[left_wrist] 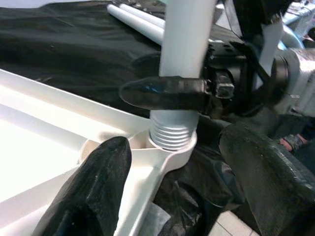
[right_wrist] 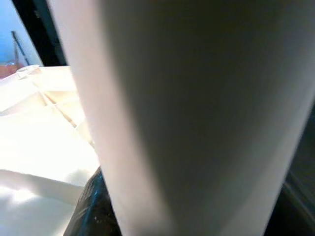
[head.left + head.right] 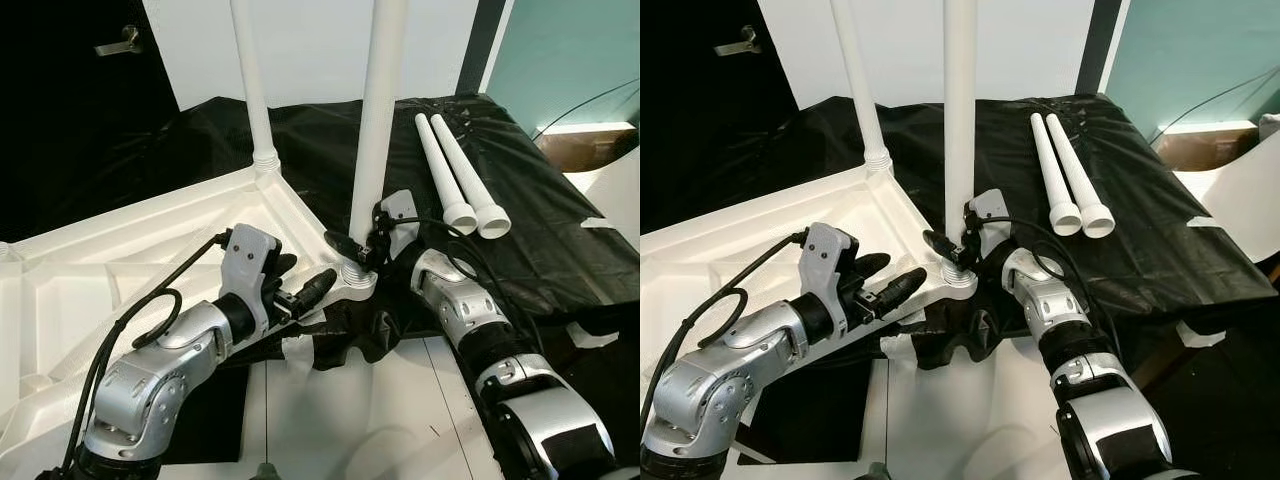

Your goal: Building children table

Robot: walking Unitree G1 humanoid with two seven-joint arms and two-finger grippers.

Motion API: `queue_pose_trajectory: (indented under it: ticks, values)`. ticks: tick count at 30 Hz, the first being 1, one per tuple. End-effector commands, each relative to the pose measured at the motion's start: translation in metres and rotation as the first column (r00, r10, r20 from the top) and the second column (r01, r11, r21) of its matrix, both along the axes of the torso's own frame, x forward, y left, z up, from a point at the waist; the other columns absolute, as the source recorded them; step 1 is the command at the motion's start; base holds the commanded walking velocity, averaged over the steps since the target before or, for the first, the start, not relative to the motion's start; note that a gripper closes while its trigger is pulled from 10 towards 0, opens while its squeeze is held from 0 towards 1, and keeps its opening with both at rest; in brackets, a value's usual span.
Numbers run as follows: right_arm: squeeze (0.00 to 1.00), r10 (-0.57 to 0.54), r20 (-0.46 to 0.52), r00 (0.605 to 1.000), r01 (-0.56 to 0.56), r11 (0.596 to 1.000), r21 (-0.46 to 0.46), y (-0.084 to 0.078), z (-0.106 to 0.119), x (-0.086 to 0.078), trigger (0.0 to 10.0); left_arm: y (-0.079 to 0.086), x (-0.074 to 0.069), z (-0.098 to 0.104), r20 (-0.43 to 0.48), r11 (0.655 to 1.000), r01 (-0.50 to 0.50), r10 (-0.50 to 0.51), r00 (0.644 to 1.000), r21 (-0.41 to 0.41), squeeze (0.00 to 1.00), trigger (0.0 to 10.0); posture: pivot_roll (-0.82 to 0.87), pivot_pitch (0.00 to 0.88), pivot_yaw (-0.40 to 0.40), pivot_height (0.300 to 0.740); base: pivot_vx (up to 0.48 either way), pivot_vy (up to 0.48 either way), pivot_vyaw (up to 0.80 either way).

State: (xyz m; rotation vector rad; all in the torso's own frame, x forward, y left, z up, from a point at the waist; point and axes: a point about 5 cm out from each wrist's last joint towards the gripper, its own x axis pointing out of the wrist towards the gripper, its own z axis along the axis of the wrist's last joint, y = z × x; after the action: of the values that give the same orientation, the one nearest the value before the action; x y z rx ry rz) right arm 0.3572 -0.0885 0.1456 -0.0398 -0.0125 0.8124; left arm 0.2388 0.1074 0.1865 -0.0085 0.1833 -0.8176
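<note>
The white tabletop (image 3: 120, 250) lies upside down on a black cloth (image 3: 540, 230), its near corner socket (image 3: 356, 283) just ahead of the left gripper (image 3: 305, 285), whose fingers are spread apart and hold nothing, one resting over the tabletop's rim and the other beside the socket. Two legs stand upright in the tabletop: the far leg (image 3: 250, 80) well beyond both grippers, and the near leg (image 3: 378, 120) clenched low down between the fingers of the right gripper (image 3: 358, 246), threads showing just below them at the socket. Two loose legs (image 3: 455, 175) lie side by side on the cloth, past the right gripper.
</note>
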Motion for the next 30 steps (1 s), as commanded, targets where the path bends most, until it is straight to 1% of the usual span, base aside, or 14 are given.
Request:
queue_pose_trajectory:
  ticks: [1,3,6,9,15,17,19,24,30]
  values:
    - [0.00,-0.011,-0.085,0.996,0.006,0.998,-0.063,-0.011,-0.022,-0.004,10.0,-0.002,-0.004,-0.001,0.006,0.999,0.051,-0.051,0.999,0.009,0.00,10.0,0.08,0.034,0.033,0.740,0.000,0.000,0.00]
    - [0.00,0.032,-0.086,0.996,-0.037,0.998,-0.060,-0.012,-0.021,-0.005,10.0,-0.003,-0.004,0.000,0.005,0.998,0.056,-0.056,0.998,0.010,0.00,10.0,0.08,0.034,0.033,0.740,0.000,0.000,0.00]
    - [0.00,0.057,-0.088,0.994,-0.062,0.996,-0.060,-0.013,-0.020,-0.006,10.0,-0.002,-0.004,0.000,0.006,0.998,0.056,-0.056,0.998,0.012,0.00,10.0,0.08,0.037,0.029,0.740,0.000,0.000,0.00]
    - [0.00,0.090,-0.086,0.992,-0.097,0.991,-0.090,-0.019,-0.022,-0.005,10.0,-0.002,-0.004,0.001,0.010,0.998,0.054,-0.054,0.999,0.013,0.00,10.0,0.08,0.038,0.037,0.740,0.000,0.000,0.00]
    - [0.00,0.138,-0.062,0.989,-0.145,0.981,-0.132,-0.020,-0.021,-0.005,10.0,-0.003,-0.003,0.002,0.013,0.998,0.057,-0.057,0.998,0.013,0.00,10.0,0.08,0.036,0.043,0.740,0.000,0.000,0.00]
    - [0.00,0.184,-0.051,0.982,-0.190,0.970,-0.153,-0.021,-0.021,-0.006,10.0,-0.003,-0.003,0.002,0.015,0.998,0.060,-0.060,0.998,0.015,0.00,10.0,0.08,0.037,0.045,0.740,0.000,0.000,0.00]
    - [0.00,0.197,-0.049,0.979,-0.203,0.966,-0.160,-0.021,-0.021,-0.006,10.0,-0.003,-0.003,0.003,0.016,0.998,0.060,-0.061,0.998,0.016,0.00,10.0,0.08,0.037,0.045,0.740,0.000,0.000,0.00]
    - [0.00,0.268,-0.029,0.963,-0.267,0.939,-0.217,-0.017,-0.027,-0.012,10.0,0.001,-0.004,0.004,0.020,0.998,0.052,-0.052,0.998,0.023,0.00,10.0,0.10,0.031,0.053,0.740,0.000,0.000,0.00]
    - [0.00,0.292,-0.027,0.956,-0.290,0.931,-0.220,-0.015,-0.031,-0.015,10.0,0.003,-0.004,0.005,0.023,0.999,0.048,-0.048,0.999,0.024,0.00,10.0,0.10,0.028,0.057,0.740,0.000,0.000,0.00]
